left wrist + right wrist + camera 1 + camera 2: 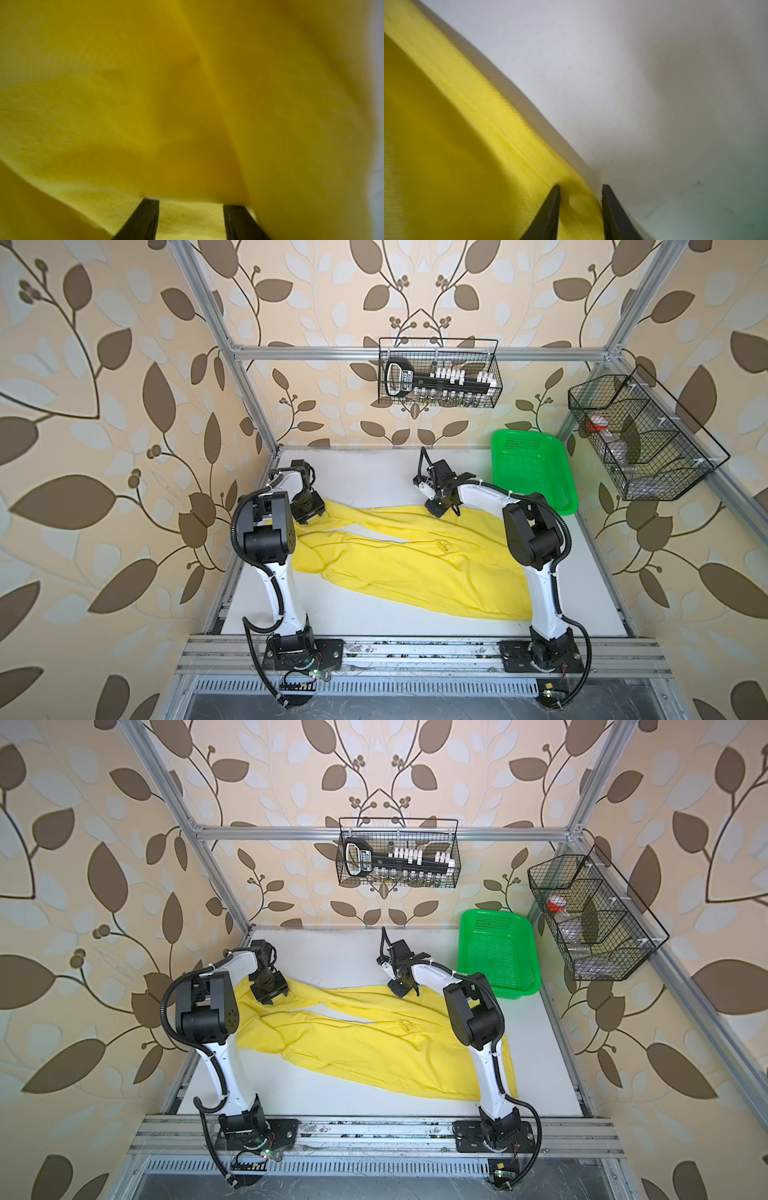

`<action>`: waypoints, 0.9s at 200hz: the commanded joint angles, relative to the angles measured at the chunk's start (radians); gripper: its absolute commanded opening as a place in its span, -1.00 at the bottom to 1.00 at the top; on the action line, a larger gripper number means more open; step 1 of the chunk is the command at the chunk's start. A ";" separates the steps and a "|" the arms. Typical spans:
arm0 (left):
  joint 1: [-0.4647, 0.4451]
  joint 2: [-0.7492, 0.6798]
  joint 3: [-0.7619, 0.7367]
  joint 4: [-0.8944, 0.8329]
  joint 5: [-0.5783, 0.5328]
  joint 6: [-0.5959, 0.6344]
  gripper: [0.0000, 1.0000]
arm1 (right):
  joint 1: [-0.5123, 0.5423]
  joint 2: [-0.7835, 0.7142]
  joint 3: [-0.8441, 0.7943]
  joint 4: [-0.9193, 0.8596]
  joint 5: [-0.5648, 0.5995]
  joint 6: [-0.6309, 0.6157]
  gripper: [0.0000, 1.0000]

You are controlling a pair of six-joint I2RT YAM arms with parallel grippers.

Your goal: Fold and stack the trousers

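Note:
The yellow trousers point(395, 556) point(353, 1040) lie spread across the white table, legs running to the far left and the waist end toward the right arm. My left gripper point(309, 516) point(191, 202) is down on the far-left leg end; its jaws stand apart with flat cloth point(187, 104) between them and a fold draped over the tips. My right gripper point(446, 510) point(581, 187) sits on the far edge of the trousers point(446, 145) near the middle. Its open fingers point(550, 212) straddle a puckered bit of the hem.
A green mesh basket point(536, 472) point(498, 952) stands at the table's far right corner, close behind the right arm. Two black wire baskets point(440, 373) point(640, 435) hang on the frame above. Bare white table point(365, 472) shows behind the trousers and along the front edge.

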 commanded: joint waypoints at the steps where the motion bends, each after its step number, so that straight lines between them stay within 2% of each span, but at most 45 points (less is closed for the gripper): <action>1: 0.011 0.004 -0.041 -0.066 -0.144 0.028 -0.02 | -0.041 0.050 -0.015 -0.079 0.081 -0.014 -0.51; 11: 0.027 0.007 -0.059 -0.067 -0.166 0.036 -0.04 | -0.049 0.054 -0.002 -0.084 0.092 0.004 -0.57; 36: 0.033 0.023 -0.047 -0.106 -0.255 0.073 -0.04 | -0.051 0.078 0.048 -0.098 0.179 0.045 -0.59; 51: 0.034 0.028 -0.029 -0.122 -0.311 0.103 -0.04 | -0.055 0.095 0.085 -0.110 0.185 0.072 -0.58; 90: 0.039 0.059 0.081 -0.174 -0.384 0.167 -0.01 | -0.043 0.126 0.197 -0.111 0.111 0.088 -0.53; 112: 0.059 0.077 0.142 -0.192 -0.367 0.171 0.06 | -0.037 0.110 0.233 -0.106 0.001 0.110 -0.44; 140: 0.076 0.115 0.233 -0.212 -0.324 0.188 0.18 | -0.039 -0.014 0.144 -0.006 -0.151 0.173 -0.24; 180: 0.104 0.180 0.369 -0.223 -0.269 0.191 0.25 | -0.013 -0.241 -0.106 0.097 -0.238 0.223 -0.02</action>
